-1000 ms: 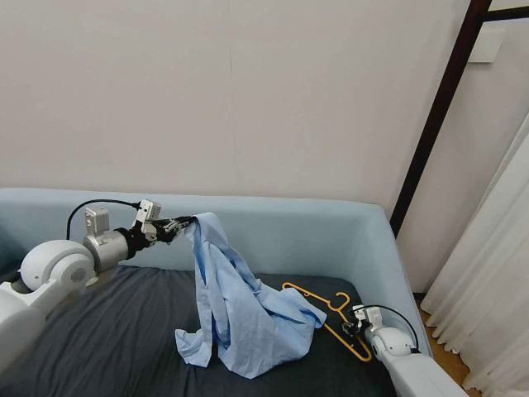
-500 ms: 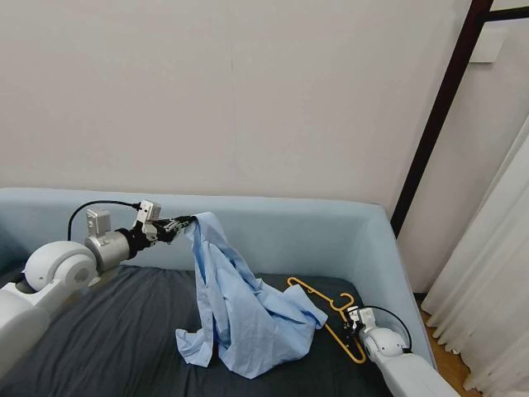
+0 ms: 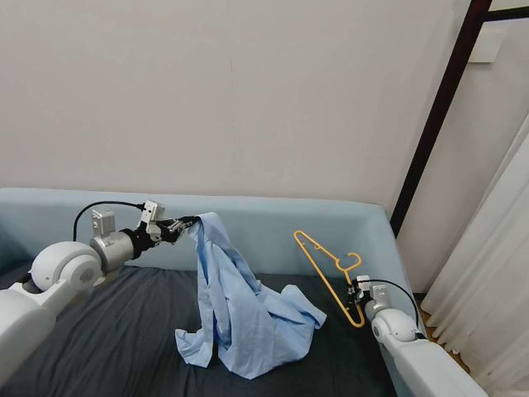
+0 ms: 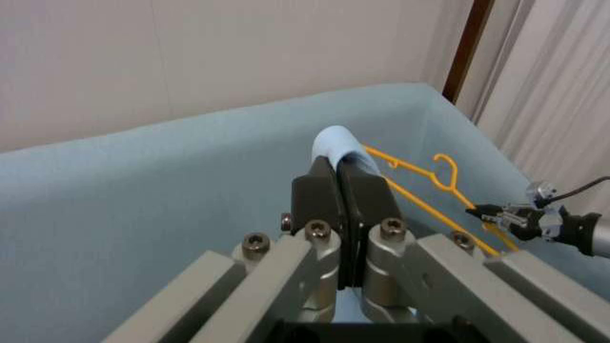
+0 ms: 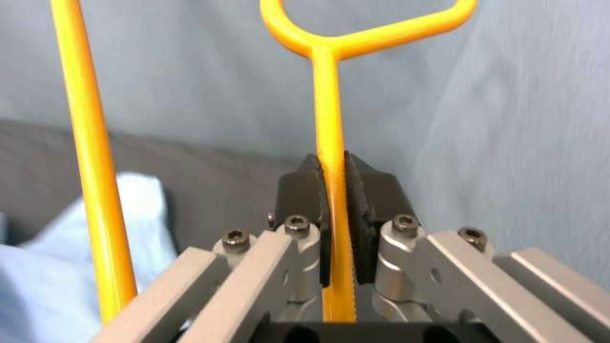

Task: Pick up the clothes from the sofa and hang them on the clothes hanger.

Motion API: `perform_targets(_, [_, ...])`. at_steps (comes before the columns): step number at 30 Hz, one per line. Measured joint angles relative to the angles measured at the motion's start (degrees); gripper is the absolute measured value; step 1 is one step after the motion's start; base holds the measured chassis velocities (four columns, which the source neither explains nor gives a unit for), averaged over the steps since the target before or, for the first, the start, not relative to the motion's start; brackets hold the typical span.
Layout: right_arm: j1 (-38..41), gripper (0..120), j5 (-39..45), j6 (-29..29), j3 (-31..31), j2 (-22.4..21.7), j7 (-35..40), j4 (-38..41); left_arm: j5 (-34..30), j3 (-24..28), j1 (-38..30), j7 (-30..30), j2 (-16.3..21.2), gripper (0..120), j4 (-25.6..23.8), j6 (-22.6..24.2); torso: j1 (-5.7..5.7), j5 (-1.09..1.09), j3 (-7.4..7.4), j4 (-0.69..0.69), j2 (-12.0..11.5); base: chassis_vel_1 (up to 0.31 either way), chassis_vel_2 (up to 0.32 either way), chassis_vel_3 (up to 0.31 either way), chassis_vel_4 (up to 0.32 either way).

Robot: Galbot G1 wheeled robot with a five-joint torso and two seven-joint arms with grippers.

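Note:
A light blue shirt [image 3: 240, 310] hangs by one end from my left gripper [image 3: 187, 222], which is shut on the cloth [image 4: 338, 143] in front of the sofa's backrest. The shirt's lower part is heaped on the dark seat. My right gripper [image 3: 358, 289] is shut on an orange hanger [image 3: 329, 273] and holds it up off the seat, near the sofa's right arm. In the right wrist view the fingers clamp one bar of the hanger [image 5: 331, 179] below its hook. The left wrist view shows the hanger [image 4: 429, 182] and the right gripper [image 4: 505, 214] farther off.
The sofa has a pale blue backrest [image 3: 281, 227] and right arm [image 3: 376, 248], with a dark grey seat [image 3: 99, 331]. A plain wall rises behind it. A dark door frame [image 3: 434, 116] and white curtains [image 3: 496, 289] stand at the right.
My right gripper has lifted the orange hanger off the seat and raised it to backrest height. The left gripper and the shirt have barely moved.

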Motion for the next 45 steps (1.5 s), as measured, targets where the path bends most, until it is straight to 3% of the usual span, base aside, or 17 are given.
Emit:
perform_targets(5, [-6.6,5,1.4,4.4,0.2,-2.7,-1.4,10.6,-0.7,-0.2,-0.3,-0.1,1.1,0,-0.3,-0.1,0.0,0.0,0.0,-0.01,0.0,0.0,0.0,0.0,0.0])
perform_targets(8, [-10.1,5,-2.1,9.2,-0.1,-3.5,-1.4,16.0,-1.1,-0.2,-0.3,-0.1,1.1,0,-0.5,-0.1,0.0,0.0,0.0,-0.02,0.0,0.0,0.0,0.0,0.0])
perform_targets(12, [-16.0,5,-23.6,19.4,0.3,-4.2,1.8,22.6,-1.2,0.0,-0.2,-0.8,0.3,0,-0.8,0.0,0.0,-0.01,-0.01,0.0,0.0,0.0,0.0,0.0,0.0])
perform_targets(17, [-20.0,5,-34.7,22.6,0.4,-4.7,8.5,27.0,-1.3,0.2,-0.2,-0.9,-0.7,0,-0.5,0.2,0.0,-0.01,-0.01,-0.02,0.0,0.0,0.0,0.0,0.0])
perform_targets(25, [-22.0,5,-43.2,23.4,0.4,-3.0,13.0,33.1,-2.7,0.5,-1.1,-1.0,-1.1,0,0.5,0.2,0.0,0.0,-0.01,0.0,0.0,0.0,0.0,0.0,0.0])
perform_targets(34, [-19.2,5,-55.8,25.4,-1.5,-2.1,11.9,31.5,-4.9,1.2,-2.6,-2.3,-2.5,0,1.7,0.2,0.0,0.0,0.0,-0.01,0.0,0.0,0.0,0.0,0.0])
perform_targets(45, [-17.5,5,-61.0,19.2,-3.4,-4.8,13.6,30.6,-4.8,0.8,-2.3,-2.5,-3.4,0,2.3,0.3,0.0,0.0,0.0,-0.01,0.0,0.0,0.0,0.0,0.0])
